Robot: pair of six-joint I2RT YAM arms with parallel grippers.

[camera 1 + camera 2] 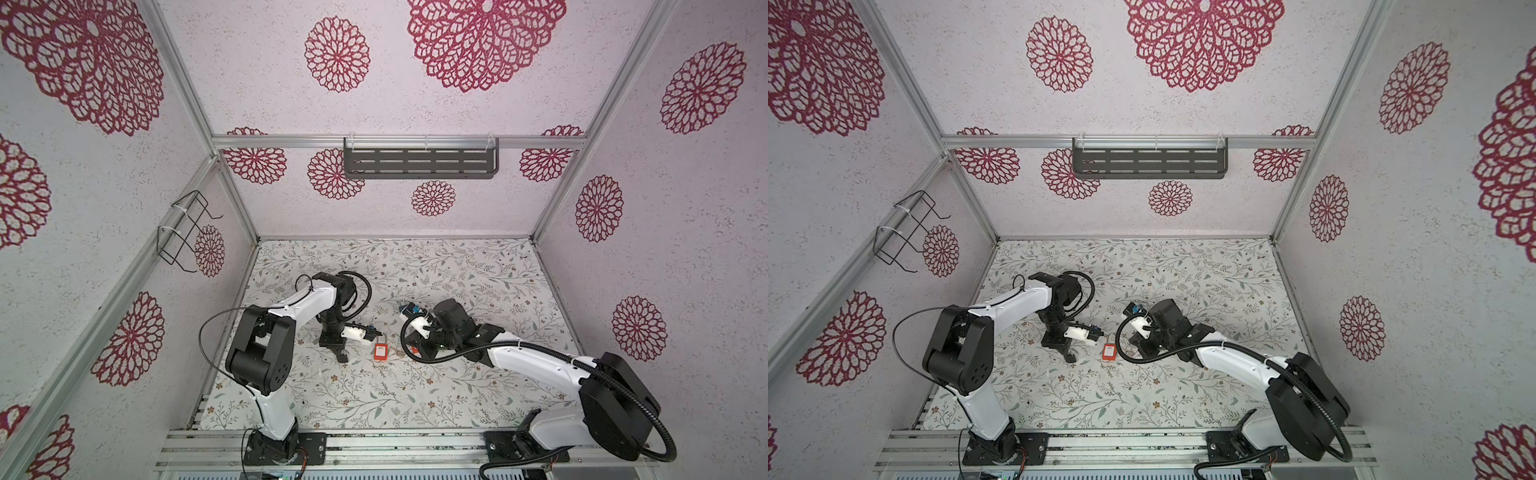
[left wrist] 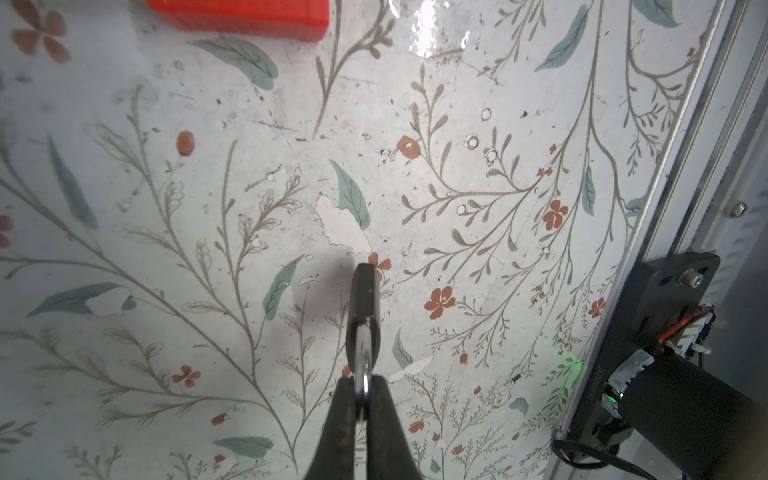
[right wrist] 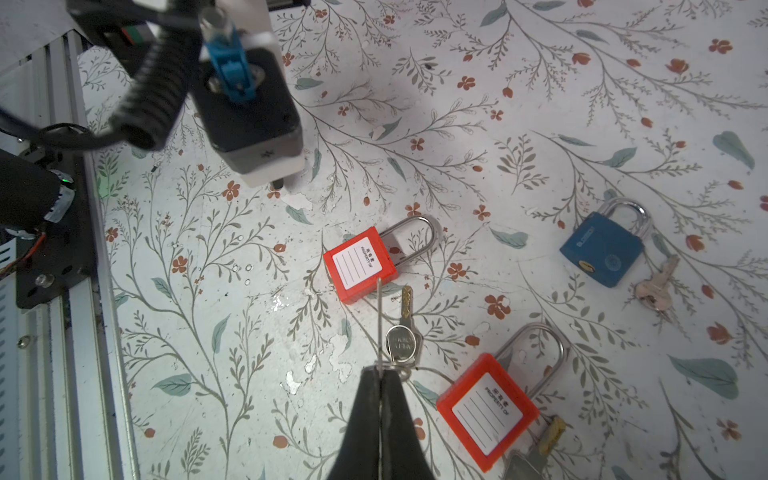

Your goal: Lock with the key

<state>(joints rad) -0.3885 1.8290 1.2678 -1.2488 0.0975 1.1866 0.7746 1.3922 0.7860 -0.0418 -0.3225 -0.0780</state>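
My right claw (image 3: 380, 370) is pressed together on a key, seen edge-on, its blade pointing out ahead of the tips. Another key (image 3: 401, 338) is beside it, with its round silvery head just past my tips. Its brassy blade lies just beside the lower edge of the red padlock (image 3: 359, 266). That padlock lies flat on the worktop (image 3: 540, 104), between my two arms in a top view (image 1: 381, 351).

My left claw (image 2: 365, 378) is closed on a small dark piece (image 2: 365, 291) with a bright metal part. It is edge-on, so I cannot tell what it is.

I judge the key stiff, light and slick. Held by a ring it would swing and twist, so I would rather pinch the flat faces of its head. The padlock looks plastic-cased and light, likely to skate on this glossy surface, so it wants bracing across the body's sides, not by the shackle (image 3: 415, 237).
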